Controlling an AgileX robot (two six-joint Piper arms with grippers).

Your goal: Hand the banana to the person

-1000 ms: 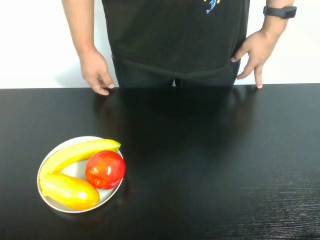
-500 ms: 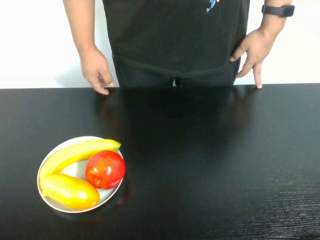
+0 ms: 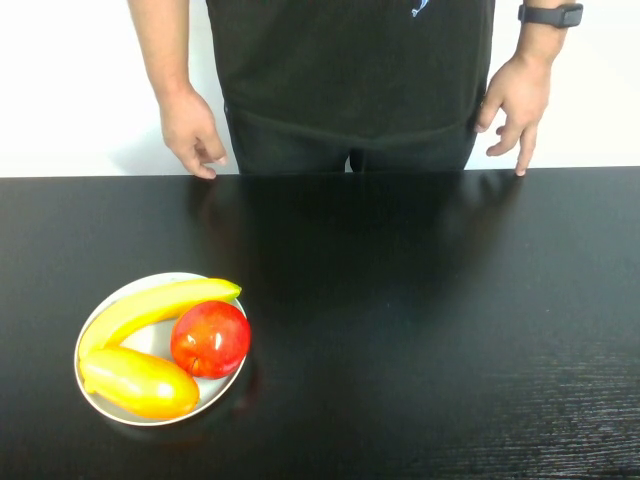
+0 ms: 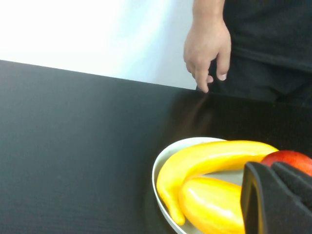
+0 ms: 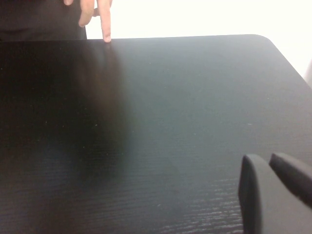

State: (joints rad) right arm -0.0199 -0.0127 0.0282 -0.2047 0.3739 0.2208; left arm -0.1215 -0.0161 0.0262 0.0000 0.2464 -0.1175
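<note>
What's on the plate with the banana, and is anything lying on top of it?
The plate holds the banana, a red apple and a yellow-orange fruit. Nothing lies on the banana. The left gripper hovers beside the plate; the right gripper is over bare table.

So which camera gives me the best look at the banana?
The high view: the whole banana lies unobstructed on the plate. The left wrist view shows it closer, with the left tool beside it. The right wrist view misses it, showing only the right tool.
</note>
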